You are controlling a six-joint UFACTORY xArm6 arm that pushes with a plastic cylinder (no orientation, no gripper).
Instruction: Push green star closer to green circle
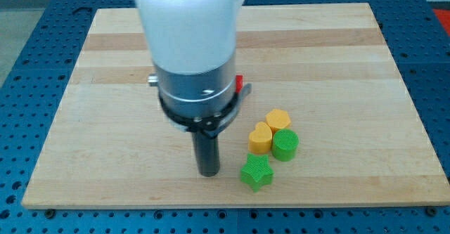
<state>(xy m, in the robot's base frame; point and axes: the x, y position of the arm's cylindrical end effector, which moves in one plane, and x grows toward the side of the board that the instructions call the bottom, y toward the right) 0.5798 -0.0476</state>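
The green star [256,173] lies on the wooden board [337,65] near the view's bottom, right of centre. The green circle [285,145] sits just up and to the right of it, a small gap apart. My tip [209,172] is down at the board, left of the green star and a short gap from it. The arm's white and dark body rises above the tip and hides the board's middle.
A yellow heart [261,138] touches the green circle's left side. A yellow hexagon-like block [278,119] sits just above the circle. A small red block [239,84] peeks out behind the arm. The board's bottom edge runs close below the star.
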